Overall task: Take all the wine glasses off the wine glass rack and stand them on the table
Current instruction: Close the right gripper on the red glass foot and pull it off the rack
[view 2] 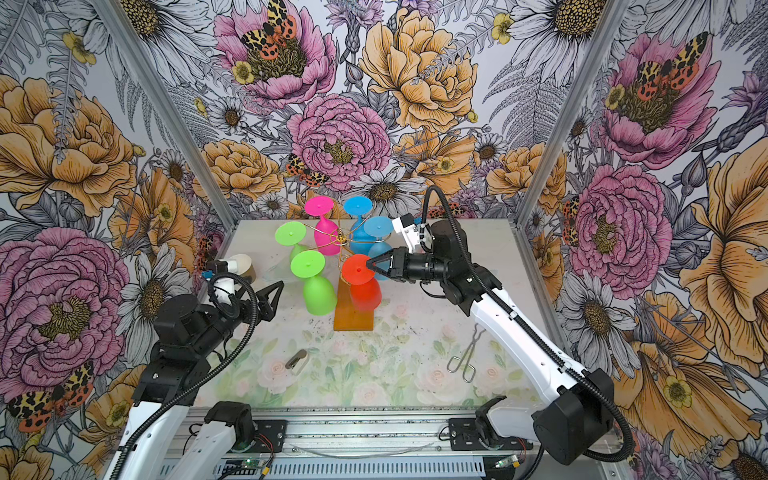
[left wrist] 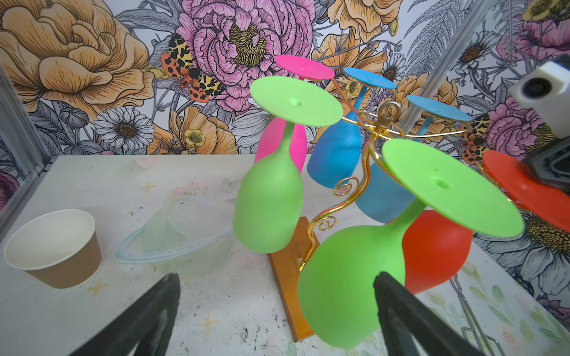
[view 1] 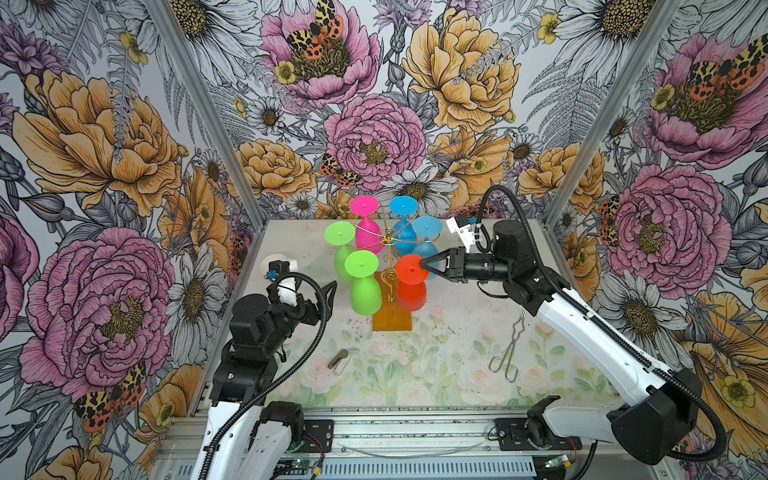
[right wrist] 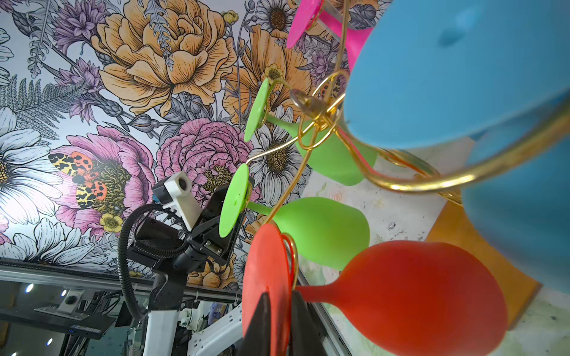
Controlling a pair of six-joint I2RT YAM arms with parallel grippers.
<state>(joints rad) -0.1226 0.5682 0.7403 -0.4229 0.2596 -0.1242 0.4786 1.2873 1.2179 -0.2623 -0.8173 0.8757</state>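
Observation:
The wine glass rack (view 1: 389,240) is a gold wire stand on an orange-brown wooden base (view 1: 392,321), standing mid-table in both top views. Several coloured glasses hang from it upside down. The red wine glass (view 1: 411,293) hangs on the near right arm. My right gripper (view 1: 423,264) is closing on the rim of this glass's flat foot; in the right wrist view its tips (right wrist: 282,296) are on either side of the red disc beside the gold wire. My left gripper (view 1: 329,293) stands open to the left of the rack, near the closer green glass (left wrist: 342,283), with nothing between its fingers.
Two green glasses (view 1: 363,291), a pink one (view 1: 368,232) and two blue ones (view 1: 426,241) also hang on the rack. A paper cup (left wrist: 52,246) and a clear dish (left wrist: 175,231) sit at the left. Metal tongs (view 1: 509,353) and a small brown clip (view 1: 338,358) lie nearer the front.

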